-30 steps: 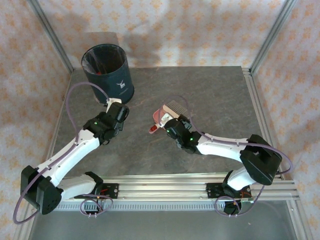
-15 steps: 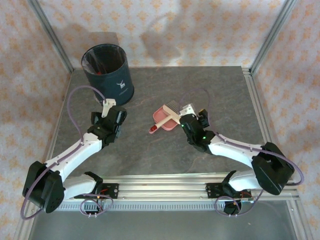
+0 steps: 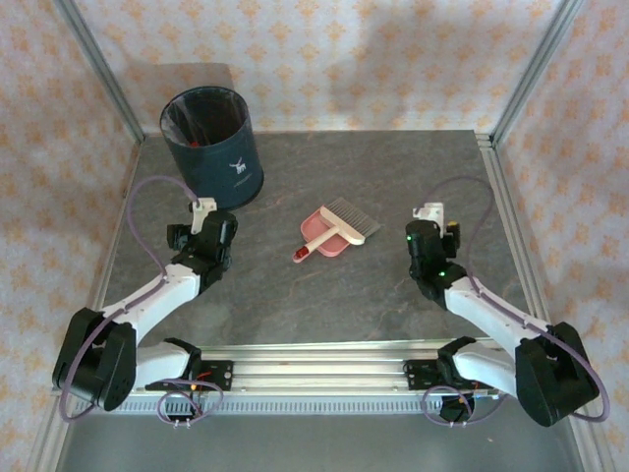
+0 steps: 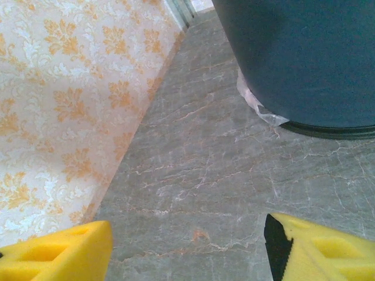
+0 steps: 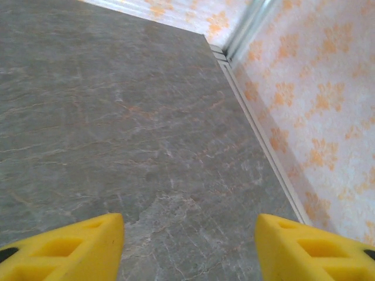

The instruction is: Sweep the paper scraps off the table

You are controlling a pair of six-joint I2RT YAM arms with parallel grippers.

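The yellow left fingers [image 4: 53, 252] and right fingers [image 5: 58, 246], cut off at the frame edges, stand apart and empty over the dark grey marbled stone surface [image 3: 393, 177]. Small red bits, probably paper scraps [image 3: 197, 143], show dimly inside the dark round bin [image 3: 211, 157] at 10 o'clock.

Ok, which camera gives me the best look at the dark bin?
The top external view: the bin stands whole at the far left corner of the table, open mouth visible. The left wrist view has its lower wall and base edge close up, cropped. The right wrist camera faces the table's right side.
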